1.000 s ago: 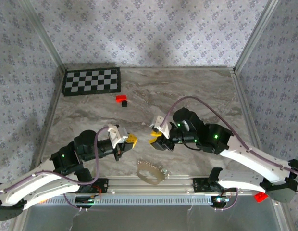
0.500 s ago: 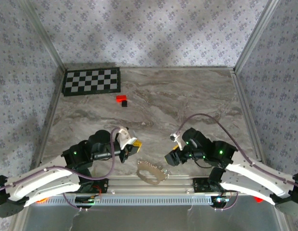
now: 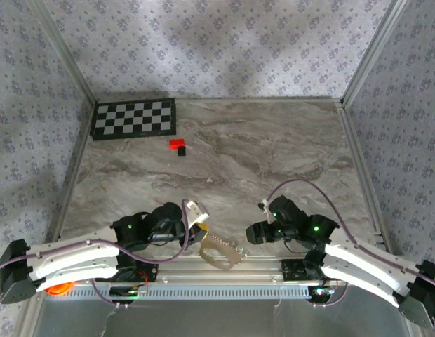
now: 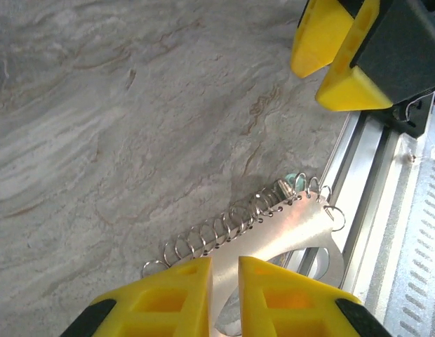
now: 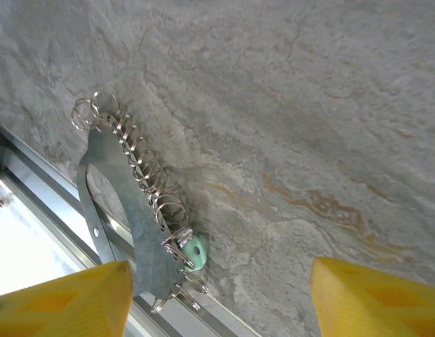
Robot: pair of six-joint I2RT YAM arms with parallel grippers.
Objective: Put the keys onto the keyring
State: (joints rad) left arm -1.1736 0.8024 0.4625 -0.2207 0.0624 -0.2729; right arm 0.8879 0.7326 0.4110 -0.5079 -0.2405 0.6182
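The keyring lies at the table's near edge: a flat silvery arched plate with a row of small wire rings along one side. A small pale green ring piece sits by one end. I cannot make out separate keys. My left gripper hovers at the plate's left end, its yellow fingertips a narrow gap apart with nothing between them. My right gripper stands wide open just right of the plate, its fingers straddling bare table.
A small red-and-black block lies mid-table at the back, next to a checkerboard in the far left corner. A metal rail runs along the near edge, under part of the plate. Patterned walls close in three sides.
Both arms came down and toward the near edge, closing in on the ringed plate from either side. The left jaws parted slightly; the right jaws opened wider.
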